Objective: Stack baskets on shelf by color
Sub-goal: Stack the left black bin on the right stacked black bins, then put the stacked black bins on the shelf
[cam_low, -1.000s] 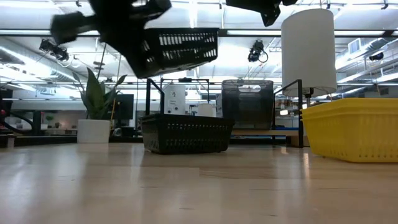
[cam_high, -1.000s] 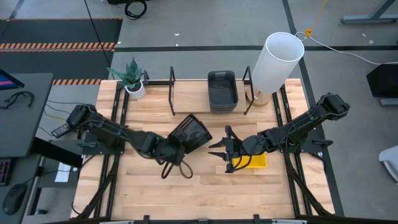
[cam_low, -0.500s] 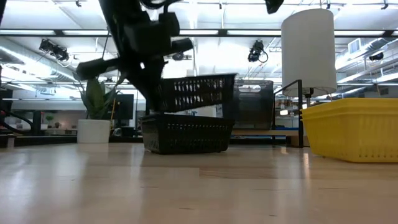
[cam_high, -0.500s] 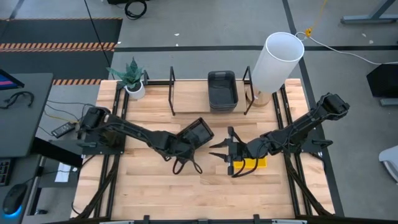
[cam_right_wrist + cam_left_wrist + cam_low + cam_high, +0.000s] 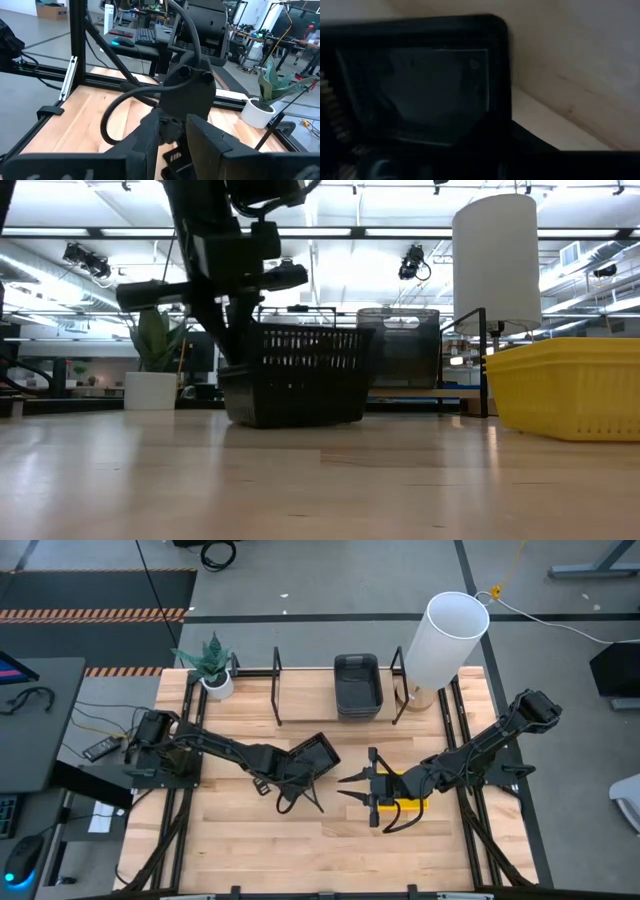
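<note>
The left end effector (image 5: 283,768) grasps the rim of a black slatted basket (image 5: 310,758) mid-table, nested onto another; the shelf (image 5: 300,690) lies beyond, a dark grey basket stack (image 5: 357,683) between its uprights. The right end effector (image 5: 362,788), fingers parted and empty, hovers beside the yellow basket (image 5: 410,803)

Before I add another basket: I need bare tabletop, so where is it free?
Free: the front strip of the table, and the back-left stretch between the plant and grey baskets. Crowded: mid-table, where left gripper, black baskets, right gripper and yellow basket meet.
</note>
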Available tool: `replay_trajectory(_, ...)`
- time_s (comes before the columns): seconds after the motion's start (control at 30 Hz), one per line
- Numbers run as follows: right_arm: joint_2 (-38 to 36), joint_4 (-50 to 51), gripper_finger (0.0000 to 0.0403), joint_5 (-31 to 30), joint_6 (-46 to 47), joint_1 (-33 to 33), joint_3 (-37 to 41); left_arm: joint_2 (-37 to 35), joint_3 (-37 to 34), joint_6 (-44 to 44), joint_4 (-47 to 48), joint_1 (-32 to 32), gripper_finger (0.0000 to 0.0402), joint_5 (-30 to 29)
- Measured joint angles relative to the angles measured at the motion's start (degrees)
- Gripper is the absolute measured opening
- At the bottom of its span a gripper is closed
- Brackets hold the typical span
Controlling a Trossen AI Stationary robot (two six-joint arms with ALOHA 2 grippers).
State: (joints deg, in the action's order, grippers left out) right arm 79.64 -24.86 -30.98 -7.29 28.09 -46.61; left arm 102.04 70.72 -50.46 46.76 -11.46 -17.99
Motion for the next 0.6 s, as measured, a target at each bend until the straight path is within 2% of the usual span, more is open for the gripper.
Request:
replay_trajectory(0.2,0.0,0.02,0.0105,0.11,0.02,0.01,0.0,-0.02,0.02,-2.62,0.41,0.0,0.0105,1.28)
replay_trajectory(0.37,0.0,0.04,0.0105,0.13,0.04,0.01,0.0,-0.02,0.02,4.09,0.48,0.0,0.0168,2.04)
replay_trajectory(0.47,0.0,0.07,0.0105,0.57,0.07,0.01,0.0,-0.02,0.02,6.94,1.01,0.0,0.0192,3.56)
replay_trajectory(0.6,0.0,0.07,0.0105,0.57,0.23,-0.02,0.0,-0.13,0.22,9.04,1.16,-0.01,0.0207,2.33)
